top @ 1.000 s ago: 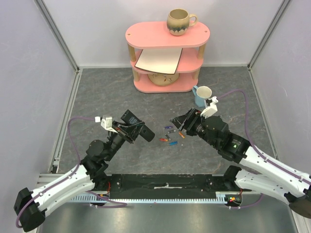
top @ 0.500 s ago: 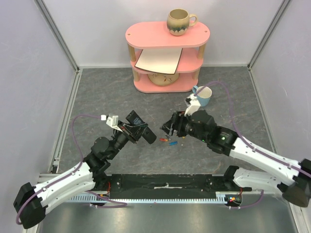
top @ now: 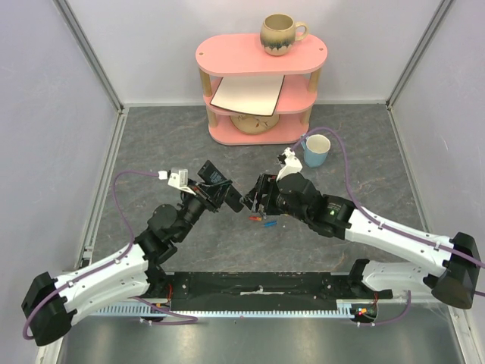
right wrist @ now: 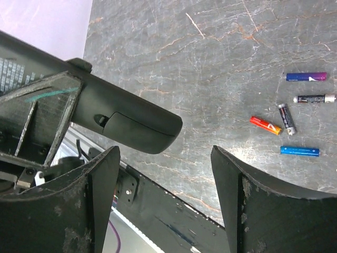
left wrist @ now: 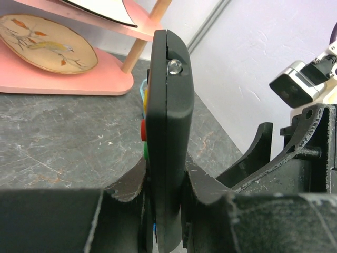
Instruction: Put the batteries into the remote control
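Observation:
The black remote control [left wrist: 168, 105] stands on edge between my left gripper's [left wrist: 166, 182] jaws, which are shut on it; coloured buttons show along its left side. In the top view the remote control [top: 227, 199] is held above the table, pointing at my right gripper [top: 256, 200]. That right gripper [right wrist: 164, 153] is open, its fingers empty, with the remote control's rounded end [right wrist: 131, 118] just beyond the left finger. Several batteries lie on the grey floor: purple [right wrist: 306, 77], black-silver [right wrist: 314, 98], dark [right wrist: 287, 118], red-orange [right wrist: 265, 125] and blue [right wrist: 299, 151].
A pink shelf [top: 258, 83] stands at the back with a brown mug [top: 280, 34] on top, a white board and a painted plate [left wrist: 47, 50] inside. A blue mug [top: 316, 149] sits right of it. White walls enclose the floor.
My right arm has swung left and forward, bringing its open jaws up to the remote's end and covering part of the batteries. My left arm has shifted slightly toward it, still gripping the remote.

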Robot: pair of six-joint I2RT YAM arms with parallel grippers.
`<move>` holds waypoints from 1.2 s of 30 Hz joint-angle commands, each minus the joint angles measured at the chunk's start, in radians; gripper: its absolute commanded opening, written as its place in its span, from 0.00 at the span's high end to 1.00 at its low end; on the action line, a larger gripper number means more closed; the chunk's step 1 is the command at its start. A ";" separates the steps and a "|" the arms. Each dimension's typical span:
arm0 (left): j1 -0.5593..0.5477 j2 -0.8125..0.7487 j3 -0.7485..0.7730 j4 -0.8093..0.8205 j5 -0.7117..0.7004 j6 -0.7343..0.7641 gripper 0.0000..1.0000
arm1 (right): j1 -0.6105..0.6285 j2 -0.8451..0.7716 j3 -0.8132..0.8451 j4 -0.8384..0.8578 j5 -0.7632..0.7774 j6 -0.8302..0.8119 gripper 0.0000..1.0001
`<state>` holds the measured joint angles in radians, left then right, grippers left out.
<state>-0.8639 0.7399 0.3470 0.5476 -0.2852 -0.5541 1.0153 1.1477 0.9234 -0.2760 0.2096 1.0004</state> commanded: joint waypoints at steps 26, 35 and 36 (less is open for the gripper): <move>-0.093 0.053 0.066 0.038 -0.227 0.158 0.98 | -0.004 0.147 0.092 0.084 0.027 0.205 0.25; -0.098 0.044 0.067 0.040 -0.236 0.163 0.98 | -0.003 0.144 0.072 0.083 0.037 0.211 0.26; -0.098 0.042 0.067 0.040 -0.238 0.163 0.98 | -0.004 0.145 0.072 0.084 0.036 0.213 0.26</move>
<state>-0.9516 0.7979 0.3676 0.5262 -0.4740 -0.4278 1.0142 1.2953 0.9852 -0.2211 0.2237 1.1862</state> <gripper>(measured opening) 0.253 0.741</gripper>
